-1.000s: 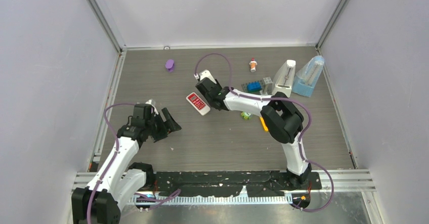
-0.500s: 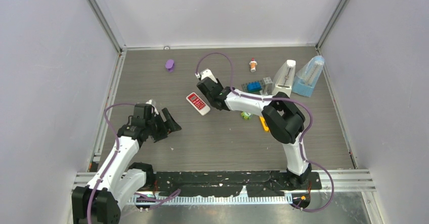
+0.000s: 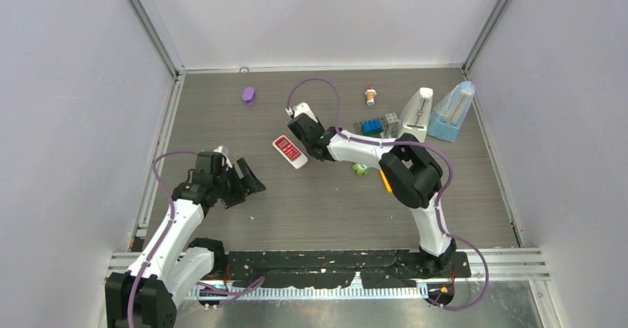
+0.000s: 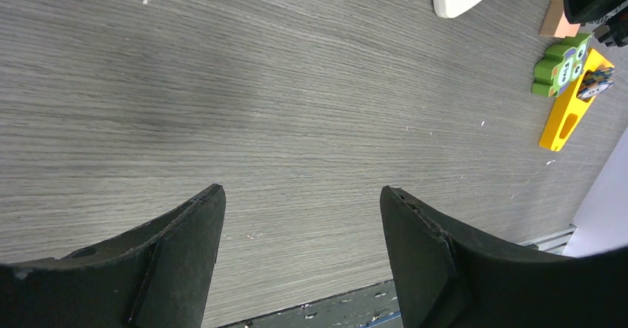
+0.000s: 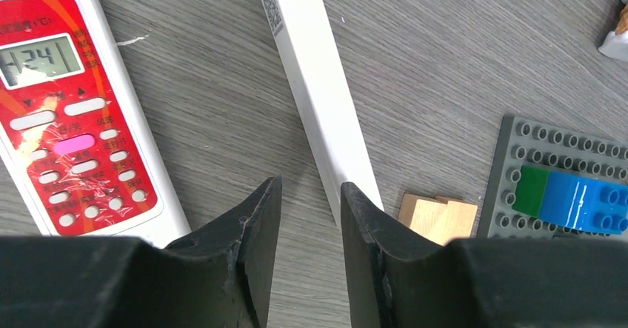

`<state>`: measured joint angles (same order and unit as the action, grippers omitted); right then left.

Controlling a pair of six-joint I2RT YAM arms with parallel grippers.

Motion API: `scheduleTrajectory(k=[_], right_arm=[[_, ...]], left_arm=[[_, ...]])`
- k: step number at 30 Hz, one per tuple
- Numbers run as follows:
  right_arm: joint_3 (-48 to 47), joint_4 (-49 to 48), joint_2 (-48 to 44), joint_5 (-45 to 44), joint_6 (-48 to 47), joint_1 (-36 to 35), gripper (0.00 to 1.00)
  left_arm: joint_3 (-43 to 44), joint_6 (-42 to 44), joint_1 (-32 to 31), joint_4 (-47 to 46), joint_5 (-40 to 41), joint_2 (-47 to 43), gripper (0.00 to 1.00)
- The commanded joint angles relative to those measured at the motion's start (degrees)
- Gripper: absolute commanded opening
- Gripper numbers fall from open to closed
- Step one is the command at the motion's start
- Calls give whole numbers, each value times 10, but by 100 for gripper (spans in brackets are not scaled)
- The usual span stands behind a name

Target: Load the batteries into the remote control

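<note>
The remote control (image 3: 289, 151) is white with a red face and lies face up on the table, display end farthest from me. It fills the left of the right wrist view (image 5: 81, 113). My right gripper (image 3: 312, 150) hangs just right of it, and in its own view the right gripper (image 5: 309, 183) is open by a narrow gap with only bare table inside. A slim white bar (image 5: 315, 84) runs up from behind its right fingertip. My left gripper (image 3: 255, 183) is wide open over bare table, as the left wrist view (image 4: 300, 189) shows. I cannot make out any batteries.
A green owl toy (image 4: 561, 65) and a yellow piece (image 4: 569, 106) lie under the right forearm. Tan wooden blocks (image 5: 437, 221) and a grey stud plate with a blue brick (image 5: 570, 187) sit right of the bar. A purple lump (image 3: 249, 95), a small orange-white item (image 3: 370, 95) and two upright cases (image 3: 437, 113) stand at the back.
The right arm has stayed in place beside the remote control. The left arm has not moved.
</note>
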<state>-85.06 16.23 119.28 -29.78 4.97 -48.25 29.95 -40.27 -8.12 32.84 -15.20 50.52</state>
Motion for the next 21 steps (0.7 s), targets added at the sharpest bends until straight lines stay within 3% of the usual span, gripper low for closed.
scheduleTrajectory(k=[1, 14, 20, 21], right_arm=[[17, 8, -4, 45, 35, -8, 40], [35, 6, -79, 68, 75, -16, 39], [31, 49, -150, 42, 88, -14, 49], [39, 62, -177, 40, 92, -13, 54]], left_arm=[[0, -2, 3, -15, -8, -7, 77], [6, 0, 3, 2, -3, -34, 77], [37, 24, 3, 36, 0, -88, 81], [50, 30, 3, 49, 10, -103, 83]])
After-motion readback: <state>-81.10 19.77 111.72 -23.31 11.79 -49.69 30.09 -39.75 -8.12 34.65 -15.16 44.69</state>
